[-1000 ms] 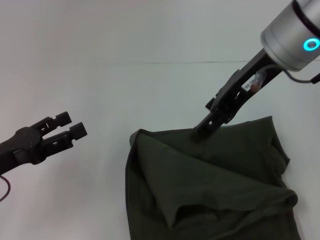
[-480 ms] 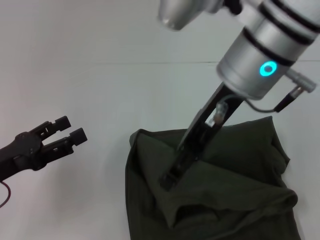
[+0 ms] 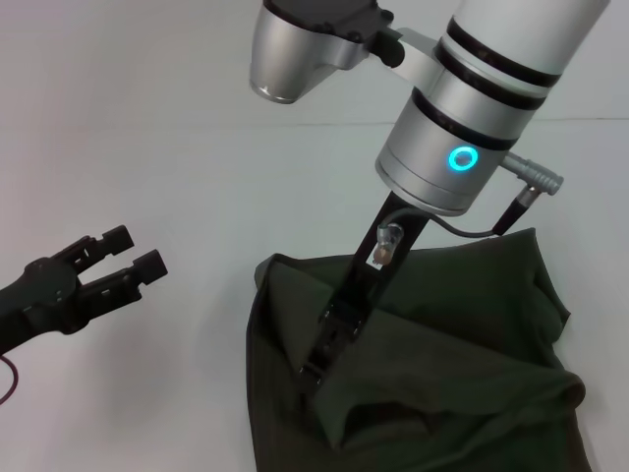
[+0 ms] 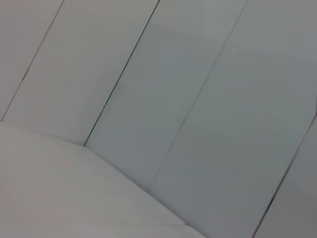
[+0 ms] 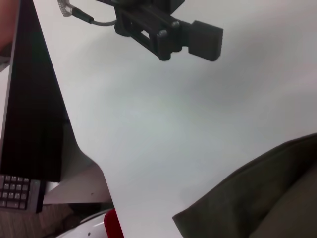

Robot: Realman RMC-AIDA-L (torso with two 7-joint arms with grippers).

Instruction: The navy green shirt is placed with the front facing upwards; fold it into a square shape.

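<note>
The white table [image 3: 177, 157] lies bare across its far half and its whole left side, so a gripper can pass freely there. The navy green shirt [image 3: 462, 344] fills the near right part in rumpled layers, with a raised fold along its near edge. The right gripper [image 3: 316, 372] and its long arm reach down from above onto the shirt's left part, blocking the way over the cloth's middle. The left gripper [image 3: 138, 254] hovers over bare table, well apart from the shirt's left edge, with open surface between them.
</note>
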